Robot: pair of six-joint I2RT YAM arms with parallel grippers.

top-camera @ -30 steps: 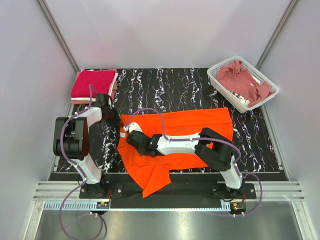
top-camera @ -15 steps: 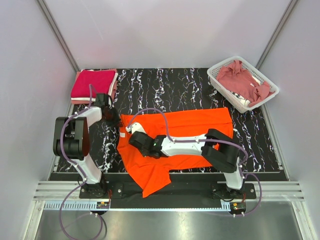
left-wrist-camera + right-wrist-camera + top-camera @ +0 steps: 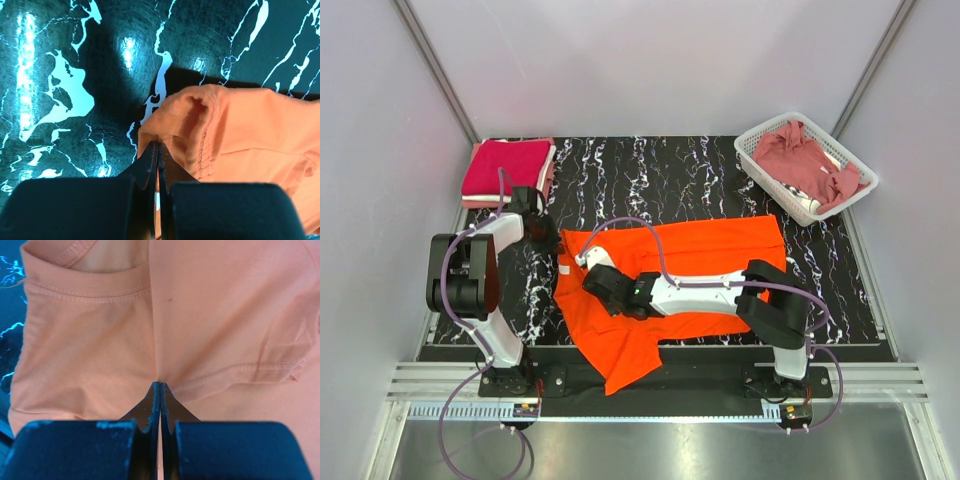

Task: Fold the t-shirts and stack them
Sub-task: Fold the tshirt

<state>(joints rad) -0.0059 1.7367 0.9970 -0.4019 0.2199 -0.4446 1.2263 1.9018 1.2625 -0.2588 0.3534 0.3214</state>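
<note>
The bright orange t-shirt (image 3: 705, 250) lies spread across the middle of the black marbled table, with a flap hanging over the near edge. My left gripper (image 3: 549, 242) is shut on its far-left corner (image 3: 170, 120), with its jaws (image 3: 158, 145) pinched on the hem. My right gripper (image 3: 592, 276) reaches across the shirt and is shut on a fold of orange cloth (image 3: 225, 315) just below the neckline, with its tips (image 3: 160, 385) together. A folded crimson-magenta shirt (image 3: 505, 165) sits on a pale pink one (image 3: 552, 172) at the far left. A dusty rose shirt (image 3: 802, 158) lies crumpled in the basket.
The white lattice basket (image 3: 848, 150) stands at the far right corner. The right arm's links (image 3: 700, 292) lie low over the orange shirt. Grey walls close in left, right and behind. The table's near edge (image 3: 720, 350) runs just in front of the arm bases.
My right gripper has shifted a little toward the near right with the orange cloth pinched in it. The left arm has not moved.
</note>
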